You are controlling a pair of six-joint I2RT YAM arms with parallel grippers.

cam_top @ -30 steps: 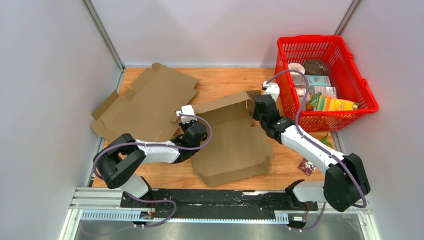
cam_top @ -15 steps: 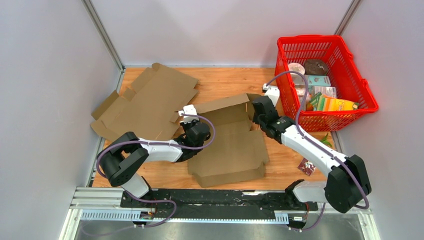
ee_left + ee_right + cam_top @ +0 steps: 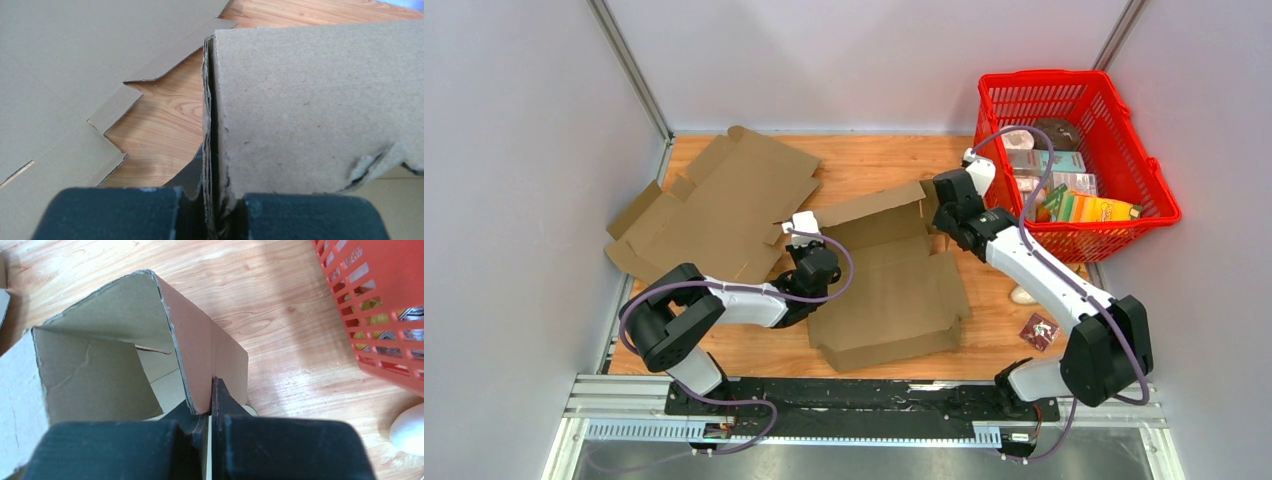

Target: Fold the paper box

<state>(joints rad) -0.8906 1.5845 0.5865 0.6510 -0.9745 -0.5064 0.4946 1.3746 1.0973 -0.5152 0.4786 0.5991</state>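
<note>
A brown cardboard box (image 3: pixel 887 282) lies half-formed in the middle of the table, its back wall raised. My left gripper (image 3: pixel 809 250) is shut on the box's left side flap (image 3: pixel 300 100), pinching the doubled cardboard edge between its jaws. My right gripper (image 3: pixel 941 213) is shut on the box's right side wall (image 3: pixel 200 355), which stands upright next to the raised back panel (image 3: pixel 110 320). The box floor shows between both walls.
A second flat cardboard blank (image 3: pixel 714 205) lies at the back left, its edge seen in the left wrist view (image 3: pixel 60 75). A red basket (image 3: pixel 1074 165) of groceries stands at the right. A white egg-like object (image 3: pixel 1024 295) and a small packet (image 3: pixel 1036 330) lie at the right.
The box has shifted and turned slightly. My right gripper turned nearly in place, uncovering the white object on the table. My left gripper stayed clamped on the left flap.
</note>
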